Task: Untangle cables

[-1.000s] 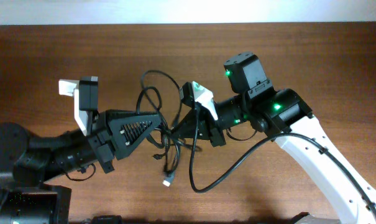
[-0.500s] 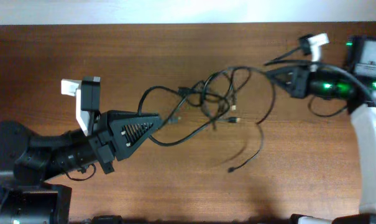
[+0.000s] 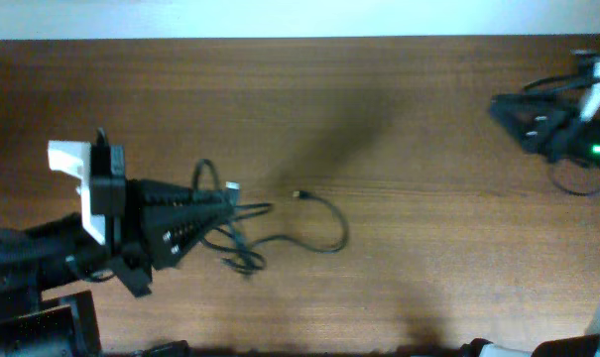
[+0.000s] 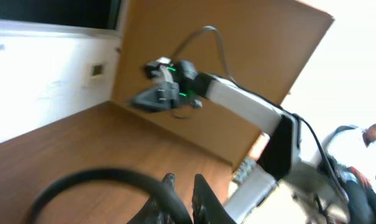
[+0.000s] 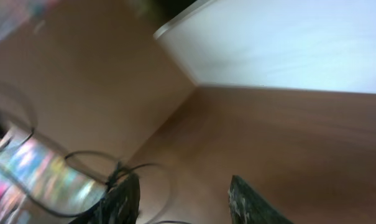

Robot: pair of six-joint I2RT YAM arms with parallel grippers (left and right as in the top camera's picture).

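Note:
The cables (image 3: 242,241) are thin black cords. They hang in a loose bunch at the tip of my left gripper (image 3: 232,206). One cord (image 3: 337,230) curves off to the right and ends in a small plug (image 3: 298,194). In the left wrist view my left gripper (image 4: 183,183) is shut on a black cable (image 4: 100,175) that loops off to the left. My right gripper (image 3: 500,105) is at the far right edge, well away from the cables. In the right wrist view it (image 5: 183,186) is open and empty.
The wooden table (image 3: 399,278) runs to a white wall at the back. My right arm (image 4: 237,102) shows across the table in the left wrist view. A person sits at the far right beyond the table (image 4: 368,149).
My right gripper has let go of the cables and swung to the far right. My left gripper has drawn back to the left with the cables, which hang above the table.

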